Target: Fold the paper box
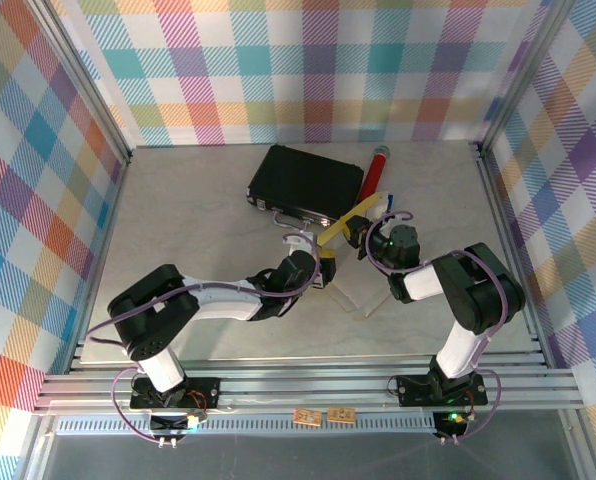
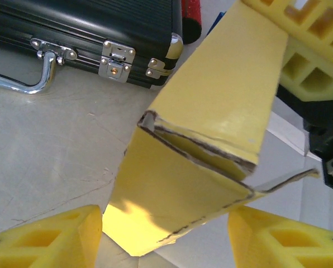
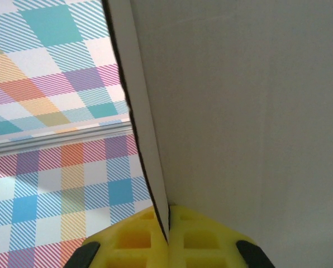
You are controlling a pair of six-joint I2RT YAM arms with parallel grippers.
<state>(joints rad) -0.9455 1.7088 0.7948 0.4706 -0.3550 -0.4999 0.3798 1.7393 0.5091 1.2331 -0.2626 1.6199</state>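
Table [image 1: 178, 230]; right hand [image 3: 167, 223] tight on box [image 3: 239, 111]

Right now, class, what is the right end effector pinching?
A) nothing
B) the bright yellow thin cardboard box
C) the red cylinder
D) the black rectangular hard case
B: the right end effector is shut on an edge of the bright yellow thin cardboard box, whitish face showing.

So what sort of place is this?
Most likely a robot test booth: checked walls and an aluminium frame enclose a small table, with a left arm and a right arm bolted at its near edge.
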